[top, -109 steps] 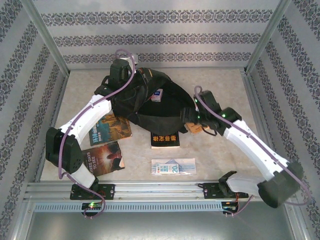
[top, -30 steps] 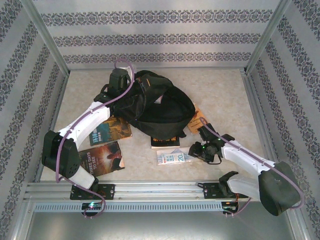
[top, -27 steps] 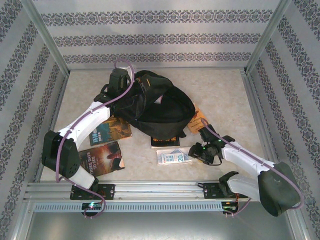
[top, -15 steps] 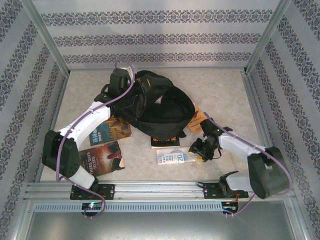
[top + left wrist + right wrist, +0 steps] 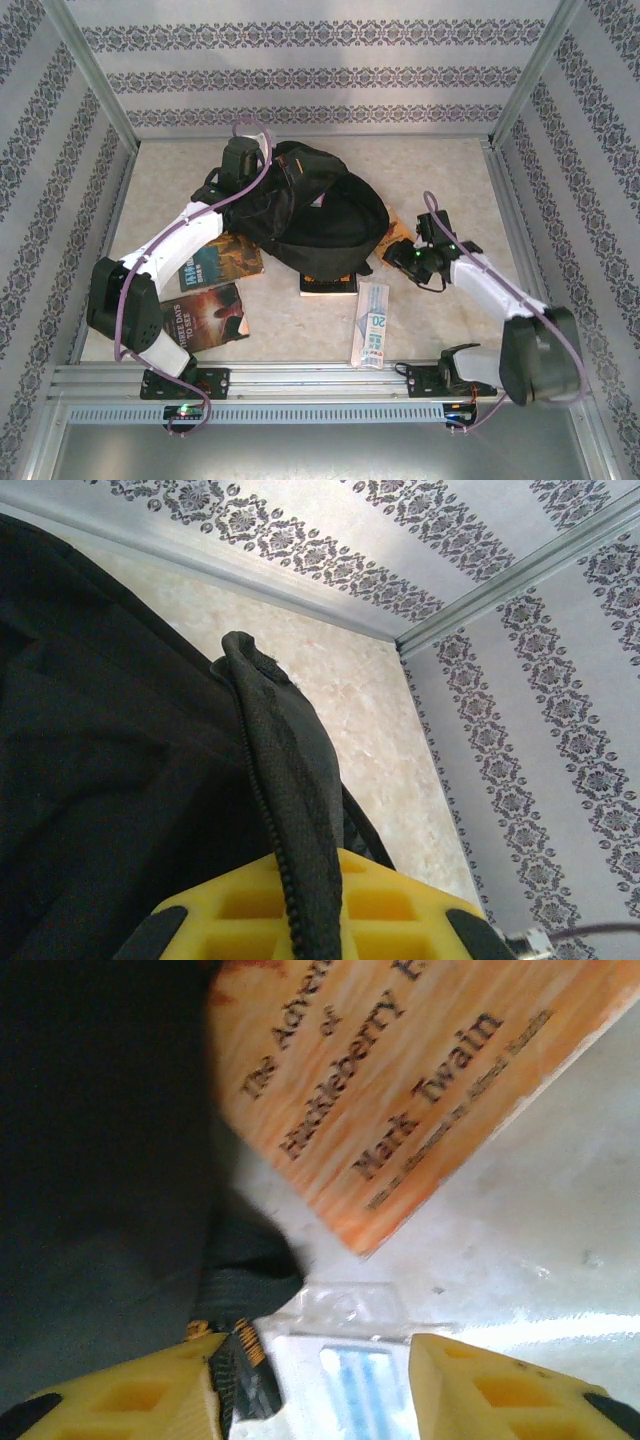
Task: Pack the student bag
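Student bag (image 5: 305,215): slumps black and soft at mid-table, dark opening showing at its middle. Left gripper (image 5: 240,165) (image 5: 310,920): clamps tight on the zip edge (image 5: 285,770) at the bag's far-left rim and raises it into a ridge. Right gripper (image 5: 405,256) (image 5: 315,1385): sits low at the bag's right flank, jaws about half apart, empty, the clear packet (image 5: 371,325) (image 5: 350,1360) flat on the table clear of them and a black strap (image 5: 245,1270) just beside one finger. Judged step: getting that packet into the opening. To do it well: hold the zip edge high so the mouth gapes, grip the packet alone with the strap left out, lead with the short end, and pass clear of the Huckleberry Finn paperback (image 5: 396,236) (image 5: 400,1080) lying just beside the bag. Not yet packed: Three Days to See (image 5: 205,318) and a teal-and-brown book (image 5: 222,262) by the left arm, plus a black book (image 5: 328,283) half under the bag's near edge. Inside the bag: dark lining and a pale sliver (image 5: 318,203), too small to name.
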`<action>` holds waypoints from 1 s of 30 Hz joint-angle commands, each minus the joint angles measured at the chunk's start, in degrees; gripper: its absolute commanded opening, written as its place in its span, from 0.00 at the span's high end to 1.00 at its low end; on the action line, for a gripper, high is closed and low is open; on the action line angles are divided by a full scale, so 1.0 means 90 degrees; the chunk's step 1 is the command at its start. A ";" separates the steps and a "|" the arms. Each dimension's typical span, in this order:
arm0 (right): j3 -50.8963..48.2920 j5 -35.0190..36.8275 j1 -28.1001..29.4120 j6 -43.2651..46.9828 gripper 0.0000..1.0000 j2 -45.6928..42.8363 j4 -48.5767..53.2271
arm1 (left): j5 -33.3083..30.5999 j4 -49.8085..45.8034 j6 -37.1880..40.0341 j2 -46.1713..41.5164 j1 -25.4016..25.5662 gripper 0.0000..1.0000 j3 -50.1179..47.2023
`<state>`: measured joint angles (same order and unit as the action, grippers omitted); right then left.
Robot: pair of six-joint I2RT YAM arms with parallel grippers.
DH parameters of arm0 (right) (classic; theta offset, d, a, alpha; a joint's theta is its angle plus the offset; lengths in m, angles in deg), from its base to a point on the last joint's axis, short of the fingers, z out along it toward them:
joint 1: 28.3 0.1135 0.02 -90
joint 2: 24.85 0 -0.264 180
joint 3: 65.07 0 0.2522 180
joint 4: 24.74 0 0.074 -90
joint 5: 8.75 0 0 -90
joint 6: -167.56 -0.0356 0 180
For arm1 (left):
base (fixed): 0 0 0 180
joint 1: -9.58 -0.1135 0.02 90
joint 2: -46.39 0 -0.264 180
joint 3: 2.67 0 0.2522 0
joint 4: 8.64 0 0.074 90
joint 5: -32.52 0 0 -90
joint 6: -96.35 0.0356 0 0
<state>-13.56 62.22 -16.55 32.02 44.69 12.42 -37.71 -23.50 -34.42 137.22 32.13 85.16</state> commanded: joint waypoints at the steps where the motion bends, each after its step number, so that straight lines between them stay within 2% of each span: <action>1: -0.0770 -0.0636 0.0003 -0.0306 0.48 -0.0512 -0.0139 | 0.0079 -0.0052 0.0068 -0.0002 0.0073 1.00 0.0169; 3: -0.1137 -0.0828 0.0040 -0.0493 0.48 -0.0838 -0.0157 | 0.0079 -0.0053 0.0068 -0.0020 0.0076 1.00 0.0160; 6: -0.1407 -0.0703 0.0105 -0.0423 0.47 -0.1206 0.0196 | 0.0079 -0.0073 0.0068 -0.0052 0.0088 1.00 0.0140; 11: -0.1589 -0.0844 0.0356 -0.0399 0.46 -0.0880 0.0242 | 0.0089 -0.0073 0.0087 -0.0085 0.0093 1.00 0.0111; 15: -0.1517 -0.0957 0.0854 -0.0472 0.46 -0.0335 -0.0093 | 0.0081 -0.0091 0.0107 -0.0122 0.0093 1.00 0.0109; 18: -0.1531 -0.1048 0.0987 -0.0497 0.46 0.0004 -0.0342 | 0.0085 -0.0102 0.0107 -0.0147 0.0093 1.00 0.0133; 21: -0.1664 -0.1260 0.1007 -0.0650 0.46 0.0052 -0.0685 | 0.0089 -0.0120 0.0119 -0.0190 0.0091 1.00 0.0122; 27: -0.1944 -0.1784 0.1073 -0.1600 0.50 -0.0045 -0.2152 | 0.0079 -0.0189 0.0182 -0.0267 0.0093 1.00 0.0130; 30: -0.1747 -0.1797 0.1133 -0.1714 0.52 -0.0032 -0.2287 | 0.0086 -0.0193 0.0183 -0.0272 0.0093 1.00 0.0150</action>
<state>-28.16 54.72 -9.28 19.96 41.43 8.95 -37.56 -23.87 -34.20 137.04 32.50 85.16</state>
